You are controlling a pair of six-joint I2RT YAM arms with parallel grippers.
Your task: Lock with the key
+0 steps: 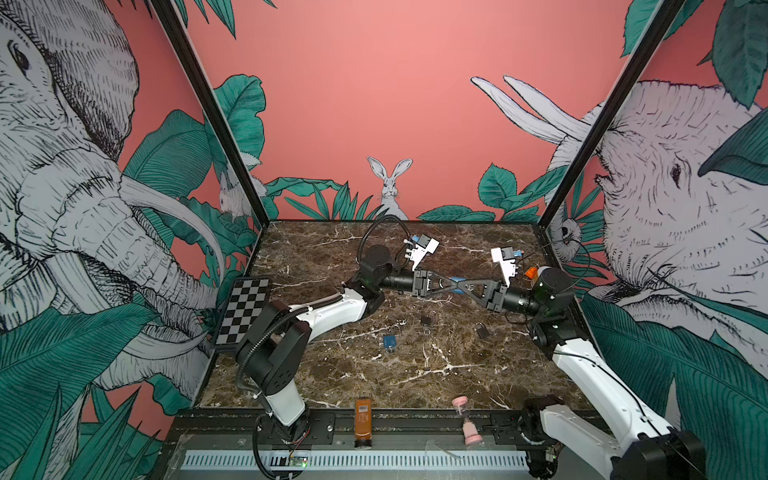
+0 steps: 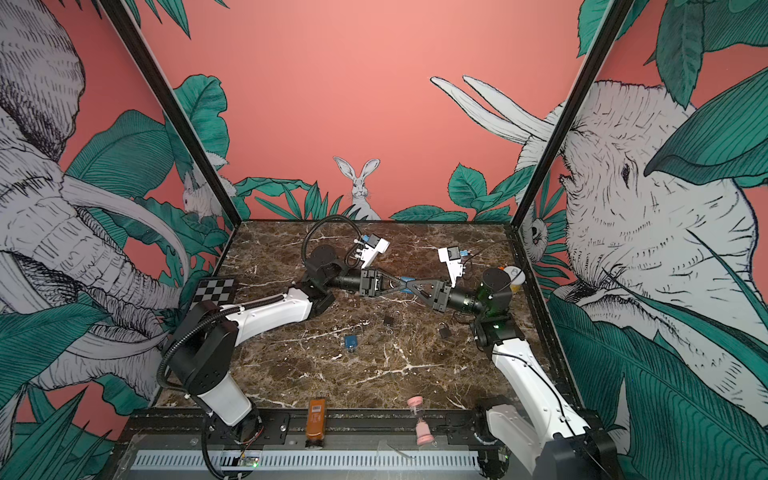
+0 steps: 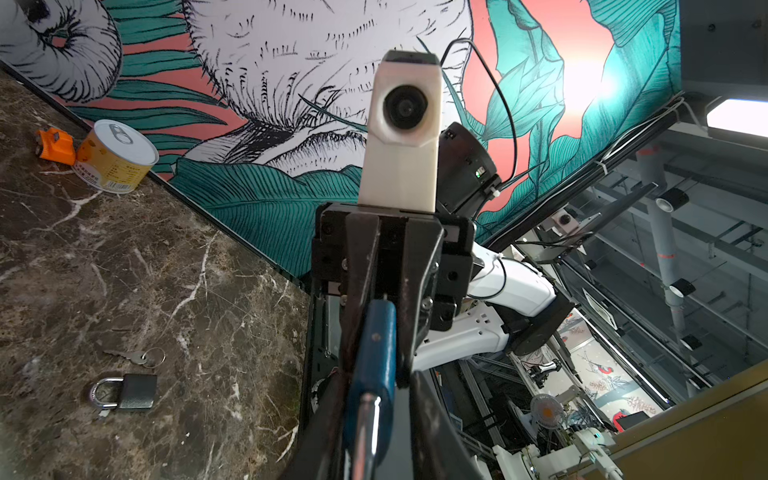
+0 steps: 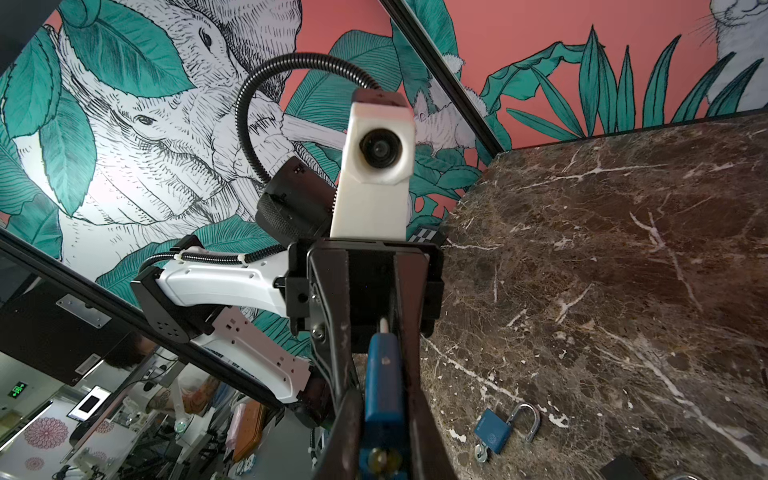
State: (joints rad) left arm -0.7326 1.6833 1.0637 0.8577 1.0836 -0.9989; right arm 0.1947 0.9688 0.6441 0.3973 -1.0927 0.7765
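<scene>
Blue padlock (image 4: pixel 383 382) hangs above the marble table (image 1: pixel 478 374) middle, well inside every edge, clenched in the right claw (image 1: pixel 459 286). The left claw (image 1: pixel 449 287) brackets its shackle end, grip unconfirmed. Three further padlocks (image 1: pixel 390 341) lie on that table.

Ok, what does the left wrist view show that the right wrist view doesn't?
Only the left wrist: a black padlock and a ringed key lying on the marble table, plus a yellow can and an orange object. Only the right wrist: a loose blue padlock on the table, shackle open, and a checkerboard corner. Both: that table and the held blue padlock clamped in the right pincer.
</scene>
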